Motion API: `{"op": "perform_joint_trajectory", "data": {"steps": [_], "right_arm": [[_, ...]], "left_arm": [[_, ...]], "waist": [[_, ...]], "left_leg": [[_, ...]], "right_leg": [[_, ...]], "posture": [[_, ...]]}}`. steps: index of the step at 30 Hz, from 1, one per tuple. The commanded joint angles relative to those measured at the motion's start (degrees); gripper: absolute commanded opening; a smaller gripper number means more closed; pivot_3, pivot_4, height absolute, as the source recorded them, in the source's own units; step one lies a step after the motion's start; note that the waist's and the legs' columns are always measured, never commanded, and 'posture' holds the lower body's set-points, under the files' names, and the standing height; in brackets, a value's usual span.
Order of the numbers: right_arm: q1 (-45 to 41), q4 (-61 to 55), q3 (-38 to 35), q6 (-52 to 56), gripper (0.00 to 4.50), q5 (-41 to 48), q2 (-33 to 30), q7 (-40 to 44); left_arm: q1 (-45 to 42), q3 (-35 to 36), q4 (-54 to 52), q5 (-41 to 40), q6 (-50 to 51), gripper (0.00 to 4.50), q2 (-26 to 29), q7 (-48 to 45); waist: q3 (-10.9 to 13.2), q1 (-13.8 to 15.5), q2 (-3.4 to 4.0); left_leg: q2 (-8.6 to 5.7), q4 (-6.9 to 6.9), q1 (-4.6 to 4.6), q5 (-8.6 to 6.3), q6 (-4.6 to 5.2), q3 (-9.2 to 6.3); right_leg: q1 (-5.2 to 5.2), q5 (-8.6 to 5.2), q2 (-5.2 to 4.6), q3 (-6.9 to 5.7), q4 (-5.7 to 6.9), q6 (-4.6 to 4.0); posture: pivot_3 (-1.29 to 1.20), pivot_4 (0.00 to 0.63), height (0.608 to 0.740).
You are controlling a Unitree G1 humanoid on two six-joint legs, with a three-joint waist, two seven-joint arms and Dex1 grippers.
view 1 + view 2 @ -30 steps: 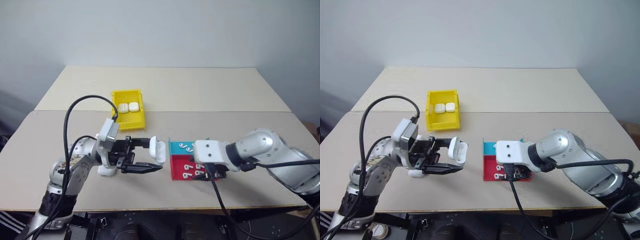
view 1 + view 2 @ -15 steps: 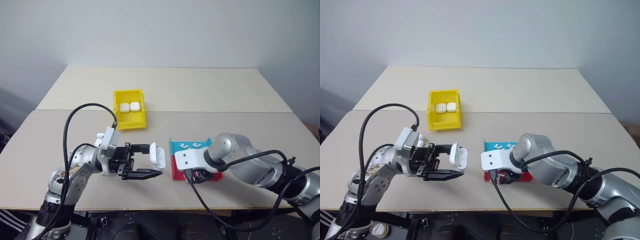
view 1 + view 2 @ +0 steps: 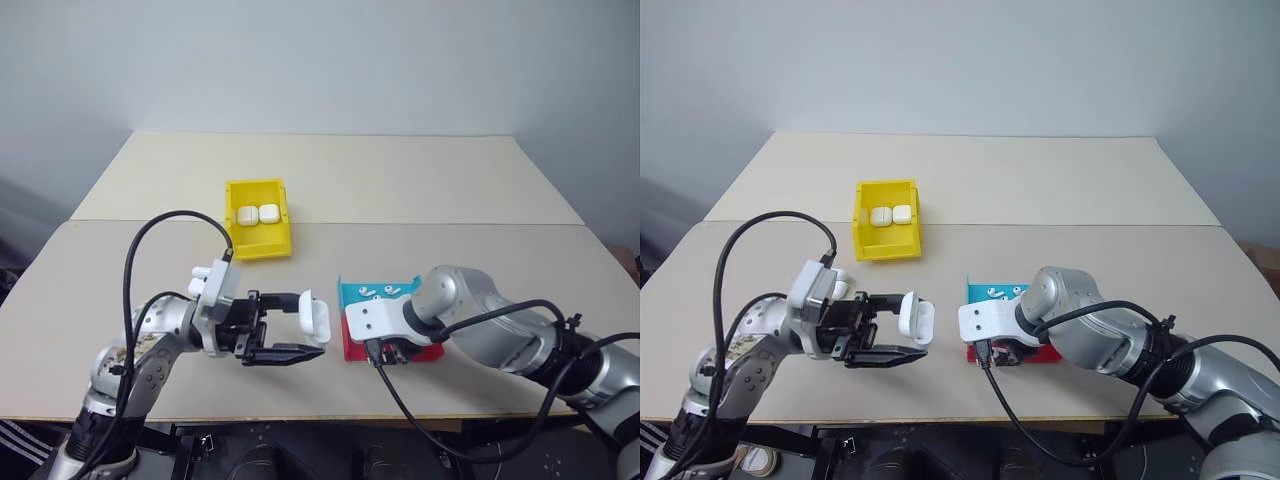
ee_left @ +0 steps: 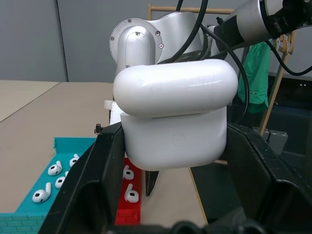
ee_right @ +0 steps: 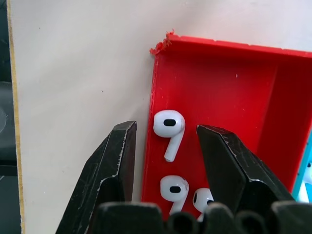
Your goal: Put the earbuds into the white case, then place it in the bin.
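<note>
- Black jaws of the right gripper [image 5: 165, 146]: apart, pointing down, straddling the outer wall of the red tray [image 5: 219, 92]; one earbud [image 5: 168, 126] lies between them, not yet pinched.
- Black jaws of the left gripper [image 4: 175, 161]: clamped on the white case [image 4: 173, 117], held level above the surface with its lid hinged up; the opening faces toward the trays.
- Earbuds, red tray: at least three seen at the right jaws, lying loose on the tray floor.
- Earbuds, teal tray [image 3: 378, 292]: several more, loose; this tray adjoins the red one on its far side.
- Bin [image 3: 258, 219], yellow: well apart from both grippers, farther back on the surface [image 3: 400, 180]; two closed white cases [image 3: 258, 214] lie side by side inside.
- Progress, as judged: the bin's two cases suggest finished rounds. For the case in hand, whether any earbud is already inside cannot be told. Left to do: pinch the earbud, carry it to the open case, seat it, shut the lid, move the case to the bin.
</note>
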Motion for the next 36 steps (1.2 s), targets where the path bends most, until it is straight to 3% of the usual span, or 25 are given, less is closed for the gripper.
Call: {"op": "perform_joint_trajectory", "data": {"steps": [1, 14, 17, 20, 21, 28, 33, 36], "right_arm": [[-0.2, -0.1, -1.0, -0.9, 2.4, -0.7, 0.6, 0.0], [2.3, 0.1, 0.0, -2.7, 2.4, -3.6, 0.9, -0.7], [2.8, -0.1, -0.1, -2.9, 1.86, -4.0, 1.1, -0.7], [3.1, -0.4, -0.2, -2.9, 0.79, -4.3, 1.3, -0.6], [3.3, -0.4, -0.2, -2.9, 0.62, -4.5, 1.3, -0.7], [3.9, -1.9, -3.2, -0.6, 0.62, -3.0, 1.2, -0.2], [3.4, -1.7, -18.1, 7.8, 0.62, 8.2, 1.5, 2.4], [5.5, 1.2, -37.9, 9.7, 0.62, 18.4, 6.9, 0.5]], "left_arm": [[0.3, 0.9, -2.5, -1.7, 0.2, 2.79, 0.6, 0.6], [1.2, 1.4, -4.1, -3.2, 0.9, 2.79, 2.5, 2.2], [1.3, 1.5, -4.4, -3.3, 1.0, 2.79, 2.7, 2.4], [0.9, 1.8, -4.5, -4.3, 1.5, 2.79, 2.6, 2.6], [0.7, 1.9, -4.5, -4.5, 1.6, 2.79, 2.6, 2.6], [1.2, 2.1, -4.5, -5.0, 1.4, 2.79, 3.2, 2.4], [-0.4, 2.2, -1.9, -5.1, 0.2, 2.79, 3.2, -0.3], [-4.5, 2.2, 1.2, -5.5, -0.3, 2.79, 1.0, -0.3]], "waist": [[0.0, 0.0, 0.0], [0.0, 0.0, 0.0], [0.0, 0.0, 0.0], [0.0, 0.0, 0.01], [0.0, 0.0, 0.01], [0.0, -0.1, 0.01], [0.0, 0.1, 0.01], [0.0, 0.3, 0.01]], "left_leg": [[0.0, 0.0, 0.0, 0.0, 0.0, 0.0], [0.0, 0.0, 0.0, 0.0, 0.0, 0.0], [0.0, 0.0, 0.0, 0.0, 0.0, 0.0], [0.01, 0.0, 0.03, 0.0, 0.0, 0.0], [0.01, 0.0, 0.04, 0.0, 0.0, 0.0], [0.02, -0.01, 0.05, 0.0, 0.0, -0.01], [0.01, -0.01, 0.01, 0.0, 0.0, -0.01], [0.01, -0.02, 0.01, 0.0, 0.0, -0.02]], "right_leg": [[0.0, 0.0, 0.0, 0.0, 0.0, 0.0], [0.0, 0.0, 0.0, 0.0, -0.01, 0.0], [0.01, 0.0, 0.0, 0.0, 0.0, 0.0], [0.02, 0.0, 0.01, 0.0, 0.0, 0.0], [0.03, 0.0, 0.01, 0.0, 0.0, 0.0], [0.03, 0.0, 0.02, -0.01, 0.0, 0.0], [0.02, 0.0, 0.02, -0.01, -0.01, -0.01], [0.03, 0.01, 0.02, -0.03, -0.01, -0.02]], "posture": [[0.0, 0.15, 0.74], [0.0, 0.15, 0.74], [0.0, 0.15, 0.74], [0.0, 0.15, 0.74], [0.0, 0.15, 0.74], [0.0, 0.15, 0.74], [0.0, 0.15, 0.74], [0.0, 0.15, 0.74]]}}
